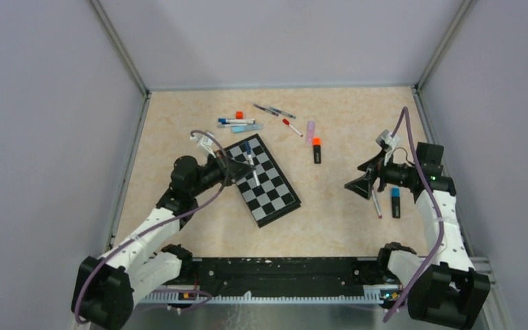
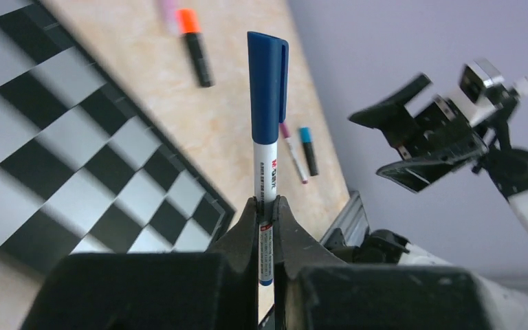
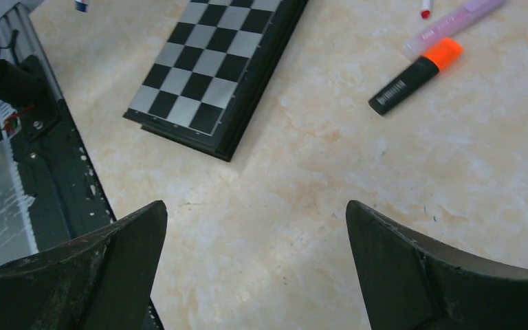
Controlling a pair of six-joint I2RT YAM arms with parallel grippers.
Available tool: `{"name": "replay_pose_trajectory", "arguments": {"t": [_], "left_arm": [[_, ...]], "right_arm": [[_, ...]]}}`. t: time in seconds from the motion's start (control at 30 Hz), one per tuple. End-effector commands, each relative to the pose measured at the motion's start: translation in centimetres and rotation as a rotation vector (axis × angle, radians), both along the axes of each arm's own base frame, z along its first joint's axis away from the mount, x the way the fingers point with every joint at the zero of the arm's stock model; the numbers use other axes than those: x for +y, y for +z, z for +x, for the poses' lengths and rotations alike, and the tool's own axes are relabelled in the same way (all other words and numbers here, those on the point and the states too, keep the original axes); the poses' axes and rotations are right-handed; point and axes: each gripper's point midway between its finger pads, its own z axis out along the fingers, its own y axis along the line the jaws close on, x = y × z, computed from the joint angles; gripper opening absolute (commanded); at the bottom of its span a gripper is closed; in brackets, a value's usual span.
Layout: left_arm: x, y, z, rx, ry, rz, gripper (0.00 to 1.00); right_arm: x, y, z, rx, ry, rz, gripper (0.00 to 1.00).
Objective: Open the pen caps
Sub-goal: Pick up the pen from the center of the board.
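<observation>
Our left gripper (image 2: 267, 206) pinches a white pen barrel (image 2: 266, 172), its dark blue plastic cap (image 2: 267, 82) on and pointing toward the back of the table; our right gripper's jaws stand wide and empty. The orange-capped black highlighter (image 1: 317, 150) and, seemingly, the other loose pens (image 1: 236, 122) lie capped: nothing opened yet.

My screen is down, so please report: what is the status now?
Left gripper shut on white pen, blue cap on. Right gripper open, empty. Nothing blocks the cap.
</observation>
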Motion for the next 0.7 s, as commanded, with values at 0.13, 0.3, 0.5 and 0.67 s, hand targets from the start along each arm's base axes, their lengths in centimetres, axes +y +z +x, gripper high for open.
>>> {"name": "replay_pose_trajectory", "arguments": {"t": [0.13, 0.3, 0.5, 0.67], "left_arm": [[-8.1, 11.0, -0.1, -0.509, -0.150, -0.169, 0.00], [-11.4, 12.3, 0.0, -0.534, -0.087, -0.187, 0.00], [-14.1, 11.9, 0.0, -0.510, -0.056, -0.200, 0.00], [-15.5, 11.0, 0.2, -0.475, -0.037, -0.194, 0.00]], "right_arm": [[6.3, 6.1, -3.0, 0.007, 0.298, 0.080, 0.99], [9.1, 8.4, -1.2, 0.059, 0.310, 0.196, 0.99], [10.8, 9.7, -0.2, 0.181, 0.325, 0.311, 0.94], [11.5, 9.2, -0.7, 0.225, 0.339, 0.348, 0.91]]}}
